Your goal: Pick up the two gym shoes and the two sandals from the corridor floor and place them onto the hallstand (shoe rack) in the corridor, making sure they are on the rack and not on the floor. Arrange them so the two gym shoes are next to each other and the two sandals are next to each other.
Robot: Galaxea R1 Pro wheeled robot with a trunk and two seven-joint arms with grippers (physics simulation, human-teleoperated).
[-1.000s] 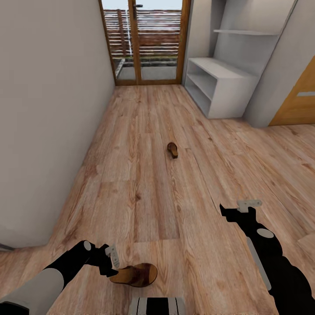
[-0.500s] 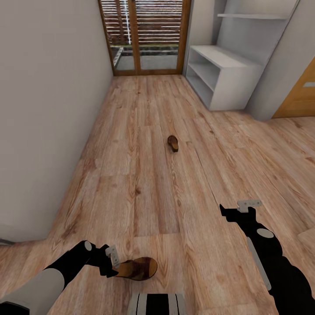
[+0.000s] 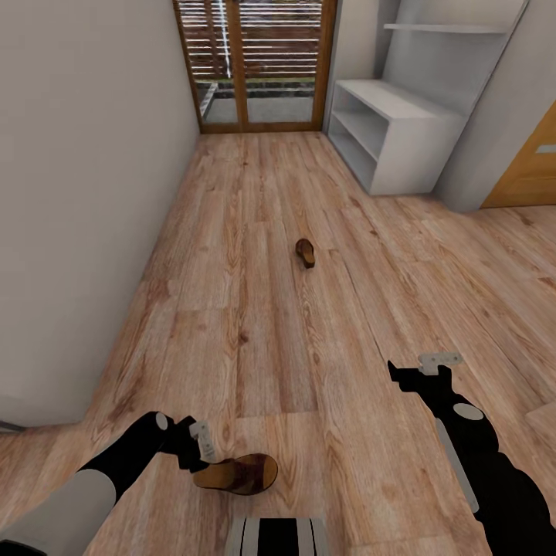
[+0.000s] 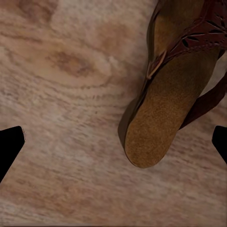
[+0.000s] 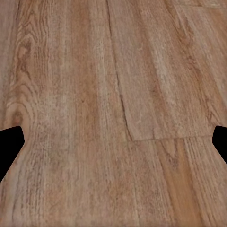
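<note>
Lighting: even, bright, diffuse; daylight through glazed door [image 3: 255,62]. Shadows: faint, soft beneath near sandal [image 3: 235,473]. Glare: none. Wrist views: soft, slightly blurred.

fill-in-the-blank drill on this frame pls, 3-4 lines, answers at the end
1. The near sandal lies on the ____, beside the left gripper.
2. In the left wrist view, the sandal sits between fingers that stand ____.
3. The far sandal lies between the robot and the ____ at the right wall.
4. The hallstand's top holds ____ shoes.

Missing words: floor; open; hallstand; no
</note>
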